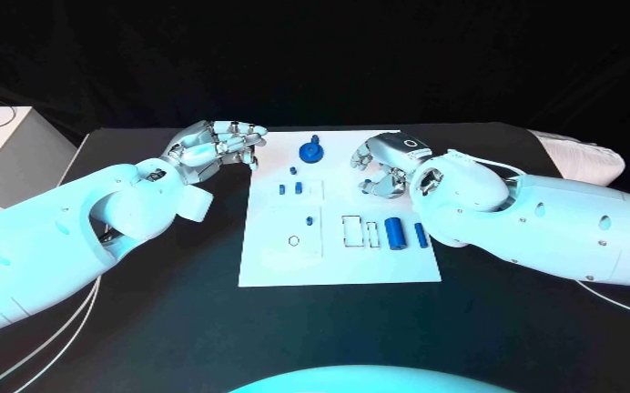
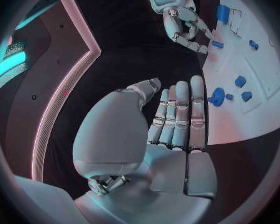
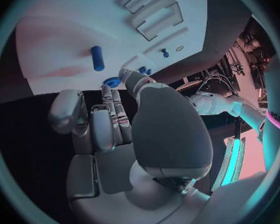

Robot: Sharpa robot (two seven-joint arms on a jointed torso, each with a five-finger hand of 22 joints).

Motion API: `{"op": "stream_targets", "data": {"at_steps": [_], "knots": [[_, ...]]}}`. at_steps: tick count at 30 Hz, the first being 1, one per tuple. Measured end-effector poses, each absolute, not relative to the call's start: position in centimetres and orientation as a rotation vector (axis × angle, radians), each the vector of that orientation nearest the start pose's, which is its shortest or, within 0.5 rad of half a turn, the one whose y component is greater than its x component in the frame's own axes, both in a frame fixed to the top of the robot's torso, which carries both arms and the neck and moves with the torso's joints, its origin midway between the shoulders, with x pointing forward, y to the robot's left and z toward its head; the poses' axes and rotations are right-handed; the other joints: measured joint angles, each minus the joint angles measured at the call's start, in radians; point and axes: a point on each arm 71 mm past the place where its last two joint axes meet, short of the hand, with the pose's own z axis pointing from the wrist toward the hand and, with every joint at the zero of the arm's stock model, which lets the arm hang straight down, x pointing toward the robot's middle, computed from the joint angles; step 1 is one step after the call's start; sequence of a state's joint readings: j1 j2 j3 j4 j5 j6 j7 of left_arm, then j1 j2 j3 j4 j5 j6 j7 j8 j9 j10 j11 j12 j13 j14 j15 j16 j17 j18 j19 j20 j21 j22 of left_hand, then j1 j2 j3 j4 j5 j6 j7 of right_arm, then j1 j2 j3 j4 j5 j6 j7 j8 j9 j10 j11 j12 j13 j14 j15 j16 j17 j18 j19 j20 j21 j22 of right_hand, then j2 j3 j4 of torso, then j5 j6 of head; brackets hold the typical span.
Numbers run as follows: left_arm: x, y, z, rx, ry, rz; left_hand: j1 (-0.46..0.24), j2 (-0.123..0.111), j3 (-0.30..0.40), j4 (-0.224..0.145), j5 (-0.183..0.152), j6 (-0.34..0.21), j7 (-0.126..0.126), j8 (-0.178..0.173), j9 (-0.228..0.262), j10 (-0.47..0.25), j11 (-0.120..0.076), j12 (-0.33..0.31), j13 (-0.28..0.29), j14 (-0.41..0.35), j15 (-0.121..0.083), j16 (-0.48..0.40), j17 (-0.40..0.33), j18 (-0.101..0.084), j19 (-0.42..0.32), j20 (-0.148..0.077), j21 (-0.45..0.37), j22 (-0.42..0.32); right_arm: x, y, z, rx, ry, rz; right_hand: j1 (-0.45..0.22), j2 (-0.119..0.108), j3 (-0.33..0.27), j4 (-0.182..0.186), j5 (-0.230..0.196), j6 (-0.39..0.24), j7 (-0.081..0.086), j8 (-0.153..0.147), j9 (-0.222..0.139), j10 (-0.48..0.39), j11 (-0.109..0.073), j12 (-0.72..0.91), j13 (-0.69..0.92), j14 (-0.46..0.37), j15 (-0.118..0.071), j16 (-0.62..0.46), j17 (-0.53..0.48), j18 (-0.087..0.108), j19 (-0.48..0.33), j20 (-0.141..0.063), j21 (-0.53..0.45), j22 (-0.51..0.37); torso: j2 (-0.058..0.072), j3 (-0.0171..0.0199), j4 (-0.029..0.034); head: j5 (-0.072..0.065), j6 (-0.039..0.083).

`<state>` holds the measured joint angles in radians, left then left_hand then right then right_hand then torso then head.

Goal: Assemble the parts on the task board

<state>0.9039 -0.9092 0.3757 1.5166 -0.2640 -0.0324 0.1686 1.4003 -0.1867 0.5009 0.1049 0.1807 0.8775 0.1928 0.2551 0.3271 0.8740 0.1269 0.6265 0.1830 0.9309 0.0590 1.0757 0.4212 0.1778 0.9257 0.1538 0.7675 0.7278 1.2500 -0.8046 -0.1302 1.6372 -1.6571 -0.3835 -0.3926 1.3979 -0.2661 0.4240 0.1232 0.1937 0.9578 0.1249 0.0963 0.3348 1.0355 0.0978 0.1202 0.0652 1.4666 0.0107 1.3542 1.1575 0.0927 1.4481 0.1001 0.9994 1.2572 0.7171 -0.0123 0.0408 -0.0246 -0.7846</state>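
Between your two hands lies the white task board (image 1: 339, 229), with the blue parts spread over it. Your left hand (image 1: 217, 147) hovers just off the board's far left corner, fingers curled loosely together and holding nothing; its wrist view shows the fingers (image 2: 180, 114) lying side by side, straight, with an empty palm. Your right hand (image 1: 383, 167) hangs over the board's far right part, fingers curled downward. You cannot tell from the head view whether it pinches anything, and its own wrist view shows no part in the fingers, so treat it as empty.

The round blue knob (image 1: 311, 150) is sitting on the board's far edge between your hands. Three small blue pegs (image 1: 299, 187) stand well to the left of the right hand, on the board's left part. Closer to the robot than that hand lie the blue cylinder (image 1: 397, 232) and a blue bar (image 1: 421, 234), beside two outlined rectangular slots (image 1: 361, 231). A small blue stud (image 1: 309, 220) and a hexagonal hole (image 1: 294, 241) sit nearer the left arm.

No part looks gripped yet, so the step in hand is probably a first pick. Choose the part before you descend. Spread the fingers before you come down, lower them straight over the part, and pinch across its narrow width. Keep the other hand off the board so it nudges nothing.
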Motion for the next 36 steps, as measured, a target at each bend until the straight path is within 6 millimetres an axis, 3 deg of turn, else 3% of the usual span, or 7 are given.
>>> {"op": "stream_targets", "data": {"at_steps": [6, 19, 23, 27, 36], "knots": [[48.2, 24.6, -18.0, -1.042, 1.571, -1.638, 0.0, 0.0, 0.0, 0.0, 0.0, 0.0, 0.0, 0.0, 0.0, 0.0, 0.0, 0.0, 0.0, 0.0, 0.0, 0.0, 0.0, 0.0, 0.0, 0.0, 0.0, 0.0, 47.0, -16.9, -18.2, -0.263, 1.645, 0.42, 0.021, 0.011, -0.07, 0.027, 0.0, 0.0, -0.011, -0.004, -0.01, -0.02, 0.005, 0.0, 0.0, 0.0, 0.0, 0.005, 0.001, 0.0, 0.004, 0.004, 0.013, 0.007, 0.001, 0.0, 0.0014, -0.004, 0.005], [48.2, 24.7, -18.0, -1.044, 1.571, -1.635, 0.0, 0.0, 0.0, 0.0, 0.0, 0.0, 0.0, 0.0, 0.0, 0.0, 0.0, 0.0, 0.0, 0.0, 0.0, 0.0, 0.0, 0.0, 0.0, 0.0, 0.0, -0.001, 47.7, -17.0, -18.9, -0.331, 1.689, 0.362, 0.05, 0.024, -0.08, 0.04, 0.0, 0.01, -0.014, -0.004, -0.014, -0.014, -0.001, 0.006, 0.001, 0.0, 0.0, 0.005, -0.002, 0.0, 0.008, 0.0, 0.023, 0.014, 0.001, -0.0017, 0.002, -0.008, 0.004], [48.2, 24.7, -18.0, -1.044, 1.571, -1.635, 0.0, 0.0, -0.003, 0.003, 0.0, 0.0, 0.0, 0.0, 0.0, 0.0, 0.0, 0.0, 0.0, 0.0, 0.0, 0.0, 0.0, 0.0, 0.0, 0.0, -0.004, -0.001, 47.8, -16.7, -19.1, -0.346, 1.697, 0.357, 0.058, 0.032, -0.063, 0.057, 0.0, 0.035, -0.009, -0.001, -0.015, 0.011, -0.004, 0.021, 0.002, 0.0, 0.0, 0.009, -0.003, 0.0, 0.011, -0.003, 0.035, 0.021, 0.001, -0.0017, 0.002, -0.008, 0.005], [48.2, 24.7, -18.0, -1.044, 1.571, -1.635, 0.0, 0.0, -0.003, 0.003, 0.0, 0.0, 0.0, 0.0, 0.0, 0.0, 0.0, 0.0, 0.0, 0.0, 0.0, 0.0, 0.0, 0.0, 0.0, 0.0, -0.004, -0.001, 47.7, -16.5, -19.2, -0.353, 1.699, 0.36, 0.061, 0.029, -0.003, 0.085, 0.0, 0.063, 0.002, 0.011, -0.017, 0.053, -0.012, 0.025, 0.003, 0.0, -0.008, 0.015, -0.002, 0.0, 0.013, -0.005, 0.061, 0.037, 0.002, -0.0015, 0.0022, -0.008, 0.005], [48.2, 24.7, -18.0, -1.045, 1.571, -1.634, 0.0, 0.0, -0.003, 0.003, 0.0, 0.0, 0.0, 0.0, 0.0, 0.0, 0.0, 0.0, 0.0, 0.0, 0.0, 0.0, 0.0, 0.0, 0.0, 0.0, -0.004, -0.001, 47.6, -16.1, -19.3, -0.358, 1.698, 0.371, 0.061, 0.029, 0.081, 0.095, 0.0, 0.094, 0.004, 0.027, -0.011, 0.113, -0.024, 0.025, 0.004, 0.0, -0.015, 0.019, -0.001, 0.0, 0.018, -0.01, 0.093, 0.051, 0.002, -0.0013, 0.0019, -0.007, 0.0]]}}
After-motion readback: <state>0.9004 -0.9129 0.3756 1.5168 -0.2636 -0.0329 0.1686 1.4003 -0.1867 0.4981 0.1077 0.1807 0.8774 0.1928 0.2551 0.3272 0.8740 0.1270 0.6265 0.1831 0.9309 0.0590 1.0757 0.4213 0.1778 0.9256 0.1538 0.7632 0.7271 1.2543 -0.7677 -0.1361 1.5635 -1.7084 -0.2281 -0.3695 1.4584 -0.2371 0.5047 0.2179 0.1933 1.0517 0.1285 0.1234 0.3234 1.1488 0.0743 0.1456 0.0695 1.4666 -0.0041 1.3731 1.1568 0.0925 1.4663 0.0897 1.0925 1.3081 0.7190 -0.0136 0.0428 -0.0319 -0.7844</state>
